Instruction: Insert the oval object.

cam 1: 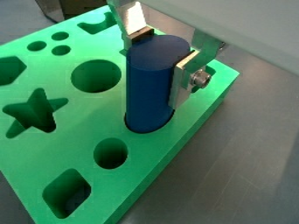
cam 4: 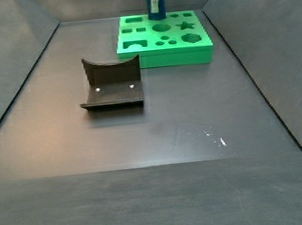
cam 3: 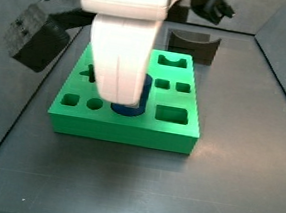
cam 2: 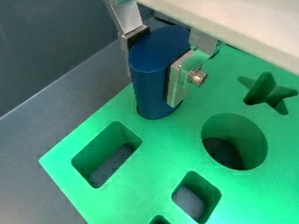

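Note:
The oval object (cam 1: 152, 83) is a smooth blue peg standing upright, its lower end in a hole of the green block (cam 1: 176, 166). It also shows in a wrist view (cam 2: 152, 74) and in both side views (cam 3: 128, 106) (cam 4: 157, 5). My gripper (cam 1: 162, 54) is shut on the peg's upper part, a silver finger (cam 1: 184, 77) on each flat side; it shows again in a wrist view (cam 2: 158, 51). The green block (cam 2: 152, 149) has star, round and square holes. In a side view the arm hides most of the peg.
A dark grey block with a curved notch (cam 4: 111, 83) stands on the dark floor, apart from the green block (cam 4: 164, 38); it shows again behind the green block (cam 3: 193, 45). Dark walls enclose the floor (cam 4: 156, 134).

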You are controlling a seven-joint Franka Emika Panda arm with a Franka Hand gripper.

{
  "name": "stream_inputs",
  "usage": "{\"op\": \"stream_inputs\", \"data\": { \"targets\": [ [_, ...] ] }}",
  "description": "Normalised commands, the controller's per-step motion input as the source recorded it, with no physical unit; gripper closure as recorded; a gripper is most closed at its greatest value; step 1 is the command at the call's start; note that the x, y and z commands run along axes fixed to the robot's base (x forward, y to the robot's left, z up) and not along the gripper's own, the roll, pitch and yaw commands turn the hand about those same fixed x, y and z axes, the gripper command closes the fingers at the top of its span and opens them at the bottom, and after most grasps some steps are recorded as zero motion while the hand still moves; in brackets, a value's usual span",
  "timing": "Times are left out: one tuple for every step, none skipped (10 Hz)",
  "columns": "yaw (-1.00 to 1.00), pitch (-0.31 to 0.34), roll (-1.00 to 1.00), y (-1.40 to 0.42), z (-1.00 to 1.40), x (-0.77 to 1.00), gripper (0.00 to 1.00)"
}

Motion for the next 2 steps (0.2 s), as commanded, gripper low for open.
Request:
{"op": "stream_inputs", "data": {
  "targets": [
    [0.0,-0.309,-0.07,0.0,-0.33,-0.16,1.0],
    [0.0,0.0,0.0,0.0,0.0,0.0,1.0]
  ]
}}
